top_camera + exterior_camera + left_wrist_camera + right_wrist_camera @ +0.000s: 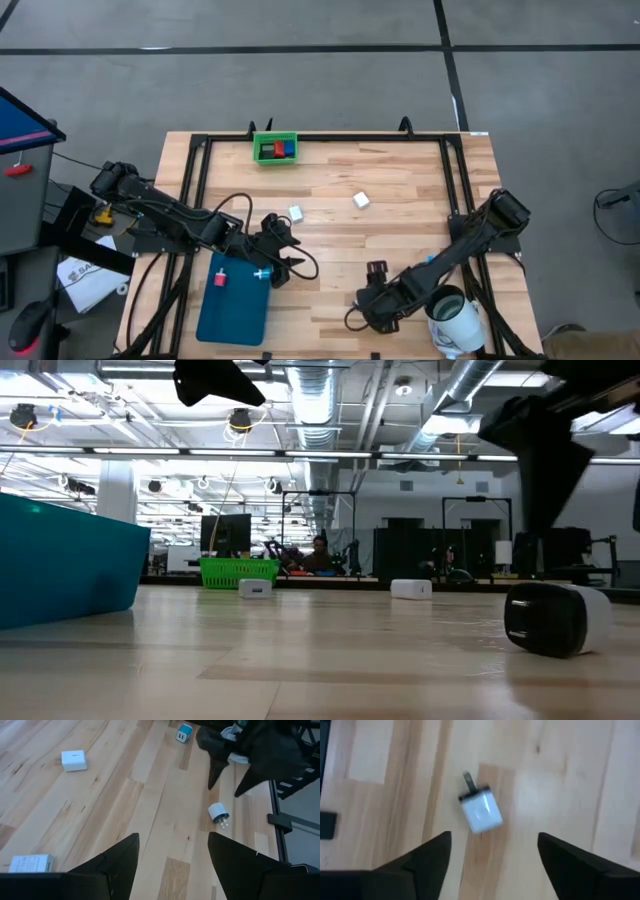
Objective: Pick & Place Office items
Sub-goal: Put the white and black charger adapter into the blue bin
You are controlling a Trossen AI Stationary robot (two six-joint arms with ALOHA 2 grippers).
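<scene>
A small white plug-like cube [480,811] with a dark prong lies on the wood right under my right gripper [492,855], which is open and points down above it without touching. The left wrist view shows the same piece [219,813] below the right gripper's fingers [215,772]. My left gripper [172,855] is open over bare wood by the teal tray [232,310]. A red piece [218,280] and a cyan-white piece [262,273] lie on the tray. Two white cubes [297,213] [361,200] rest on the table, and a cyan cube [184,733] lies farther off.
A green bin [275,148] at the far edge holds red, blue and dark pieces. A large white mug-like cylinder [455,322] lies on its side near the right arm. A black frame borders the table [330,140]. Bare wood lies mid-table.
</scene>
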